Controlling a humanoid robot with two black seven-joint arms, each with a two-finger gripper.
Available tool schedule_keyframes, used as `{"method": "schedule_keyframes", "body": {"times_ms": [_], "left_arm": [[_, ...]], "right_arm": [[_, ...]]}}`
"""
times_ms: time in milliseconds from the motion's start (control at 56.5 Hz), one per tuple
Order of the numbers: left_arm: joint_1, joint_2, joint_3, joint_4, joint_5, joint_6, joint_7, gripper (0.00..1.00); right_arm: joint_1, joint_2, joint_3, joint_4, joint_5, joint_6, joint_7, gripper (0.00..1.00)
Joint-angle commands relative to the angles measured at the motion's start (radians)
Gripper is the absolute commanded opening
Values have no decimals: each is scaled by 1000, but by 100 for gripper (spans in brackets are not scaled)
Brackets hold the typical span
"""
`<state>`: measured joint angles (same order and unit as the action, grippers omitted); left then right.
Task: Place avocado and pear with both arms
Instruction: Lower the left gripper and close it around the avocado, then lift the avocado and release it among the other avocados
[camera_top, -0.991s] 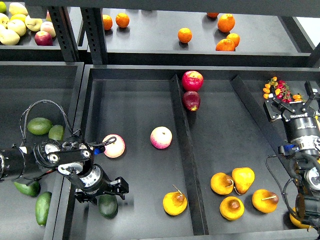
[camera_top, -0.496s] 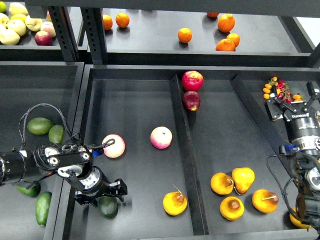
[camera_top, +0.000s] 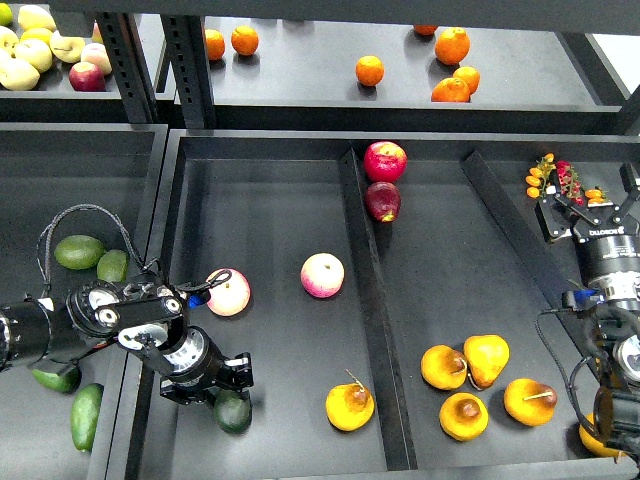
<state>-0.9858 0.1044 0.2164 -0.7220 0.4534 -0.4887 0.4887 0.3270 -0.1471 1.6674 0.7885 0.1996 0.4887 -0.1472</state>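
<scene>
Head view: left tool (camera_top: 228, 380) closed on the avocado (camera_top: 233, 411); right tool (camera_top: 590, 205) open, far from the pear (camera_top: 350, 406).

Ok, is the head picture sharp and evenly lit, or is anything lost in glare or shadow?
Head view: sharp and evenly lit, with no strong glare. The very dark green teardrop avocado and the black left gripper blend into the black tray, so its fingers are hard to separate. The yellow-orange pear with a thin curved stem stands out clearly.

Shop-like produce display: black shelving (camera_top: 190, 70), fruit sorted in bins (camera_top: 360, 230).
</scene>
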Motion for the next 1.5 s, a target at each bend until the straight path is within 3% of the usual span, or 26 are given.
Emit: {"method": "schedule_keyframes", "body": {"times_ms": [0,230,443,726,1009,1328,1487], "left_arm": [[-1,-8,-9,3,1,0,0,25],[-19,-3,-37,-10,-1,0,0,19],[-134,21,-35,-43,-62,0,0,19],[-255,250,-32,-137,-134,0,0,20],[-226,509,-18,-215,-133,0,0,21],[-152,578,-35,-191,-131,0,0,22],[-126,583,-51,-123,-142,0,0,23]], "right_arm": [[-3,0,0,0,0,0,0,100],[-9,0,0,0,0,0,-2,100],[-9,0,0,2,0,0,-2,100],[-19,0,-1,2,0,0,-6,100],[-26,3,-9,5,0,0,-6,100],[-28,-3,-15,15,-2,0,-8,100],[-28,-6,-17,17,-2,0,-8,100]]}}
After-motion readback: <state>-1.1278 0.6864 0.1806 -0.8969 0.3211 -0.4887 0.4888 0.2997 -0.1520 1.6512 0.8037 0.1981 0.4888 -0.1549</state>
